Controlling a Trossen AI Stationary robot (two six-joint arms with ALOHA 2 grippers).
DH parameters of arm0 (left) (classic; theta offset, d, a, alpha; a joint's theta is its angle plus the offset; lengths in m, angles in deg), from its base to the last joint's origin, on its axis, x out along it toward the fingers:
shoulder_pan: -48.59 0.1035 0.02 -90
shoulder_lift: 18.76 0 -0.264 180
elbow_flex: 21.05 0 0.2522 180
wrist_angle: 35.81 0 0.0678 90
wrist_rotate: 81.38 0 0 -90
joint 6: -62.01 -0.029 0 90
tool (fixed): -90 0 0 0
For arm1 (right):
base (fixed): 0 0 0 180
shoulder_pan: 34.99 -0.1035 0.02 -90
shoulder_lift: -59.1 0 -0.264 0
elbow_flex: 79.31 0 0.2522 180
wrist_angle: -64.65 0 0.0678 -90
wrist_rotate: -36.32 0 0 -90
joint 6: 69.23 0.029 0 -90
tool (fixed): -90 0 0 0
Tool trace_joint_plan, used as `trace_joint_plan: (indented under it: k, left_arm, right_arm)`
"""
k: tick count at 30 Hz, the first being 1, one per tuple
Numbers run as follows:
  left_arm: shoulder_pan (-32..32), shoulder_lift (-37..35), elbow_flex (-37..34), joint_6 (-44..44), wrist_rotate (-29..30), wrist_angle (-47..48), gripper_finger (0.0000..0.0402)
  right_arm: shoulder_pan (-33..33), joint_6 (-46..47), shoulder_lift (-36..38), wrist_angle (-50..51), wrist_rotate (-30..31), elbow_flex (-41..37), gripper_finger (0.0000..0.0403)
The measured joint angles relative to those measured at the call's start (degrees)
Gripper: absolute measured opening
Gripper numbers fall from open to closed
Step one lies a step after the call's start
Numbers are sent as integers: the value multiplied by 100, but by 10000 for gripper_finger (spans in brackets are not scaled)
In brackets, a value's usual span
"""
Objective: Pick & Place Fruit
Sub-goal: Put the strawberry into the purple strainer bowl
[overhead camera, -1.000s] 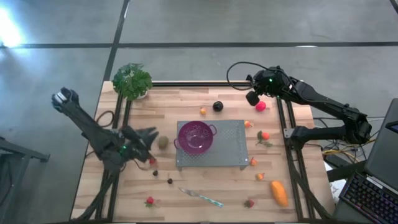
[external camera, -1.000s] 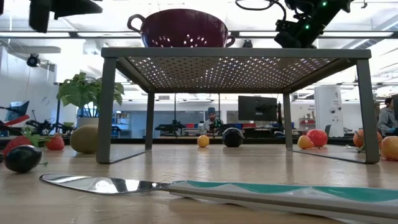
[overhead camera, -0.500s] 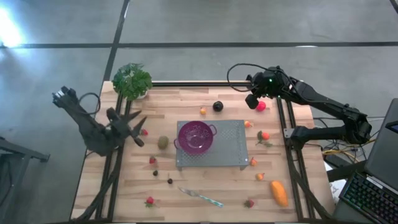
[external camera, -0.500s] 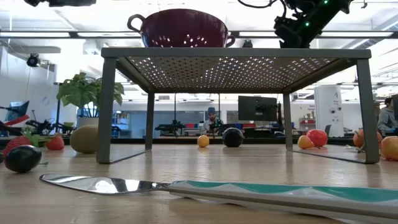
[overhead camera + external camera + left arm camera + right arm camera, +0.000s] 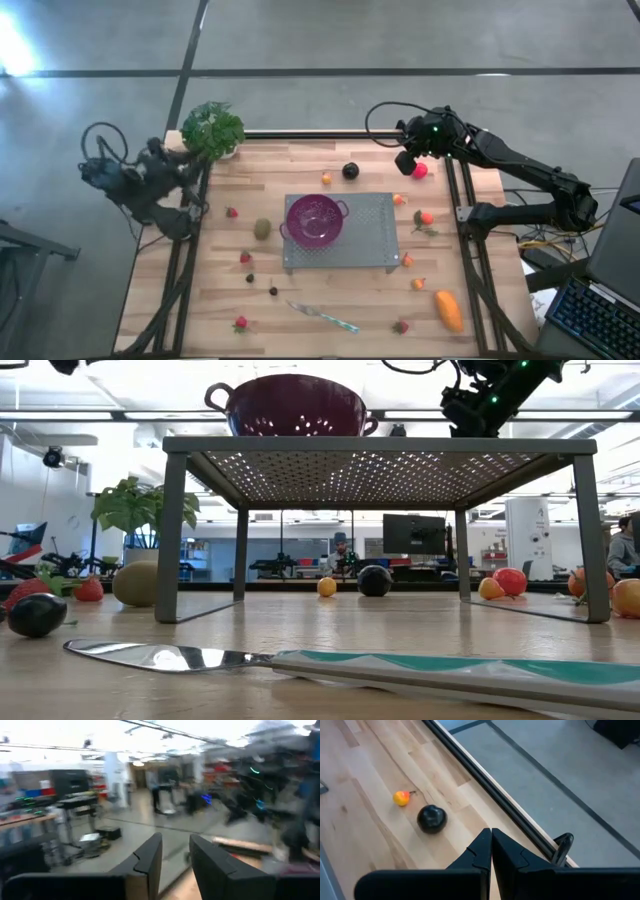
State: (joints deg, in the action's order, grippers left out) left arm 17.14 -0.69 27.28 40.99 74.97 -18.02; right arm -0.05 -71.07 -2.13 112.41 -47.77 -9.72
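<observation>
The fruit lies scattered on the table (image 5: pixel 330 290): four strawberries (image 5: pixel 241 323), one dark plum (image 5: pixel 350 170), one kiwi (image 5: pixel 262 228), one pink ball (image 5: pixel 419 170), one oblong orange piece (image 5: pixel 449 311). None sits in the purple colander (image 5: pixel 313 218) at frame centre. The left hand (image 5: pixel 175 857), slightly parted and empty, is off the table's upper left, near the plant (image 5: pixel 212 129). The right hand (image 5: pixel 491 845), pressed shut and empty, hangs at upper right; its wrist view shows the plum beside a tiny orange piece (image 5: pixel 401 797).

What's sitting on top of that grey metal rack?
A purple colander sits on the perforated rack. From above it looks empty. The table beneath the rack holds nothing in the low view.
</observation>
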Motion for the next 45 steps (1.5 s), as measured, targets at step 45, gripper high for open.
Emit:
trace_joint_plan:
  k: [45]
  left_arm:
    - [4381,2571,978,3708,-6019,6077,94]
  right_arm:
    - [352,-420,-463,543,-654,1241,8]
